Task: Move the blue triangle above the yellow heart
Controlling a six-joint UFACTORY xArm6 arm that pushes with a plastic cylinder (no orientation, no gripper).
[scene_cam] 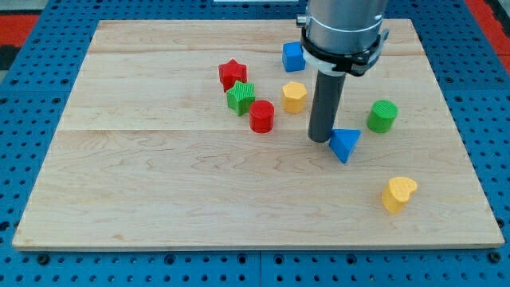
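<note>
Down on the pale wooden board, touched the small blue plastic triangle at its left edge with my tip; bare rod, no jaws to open or close. Sat up and left of the yellow plastic heart, well apart.

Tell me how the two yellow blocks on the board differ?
The yellow heart has a notched, lobed outline; the yellow hexagon has flat sides. The yellow heart lies alone near the view's bottom right, while the yellow hexagon sits higher, between the red cylinder and my tip. Both share the same yellow colour and look alike in size.
</note>
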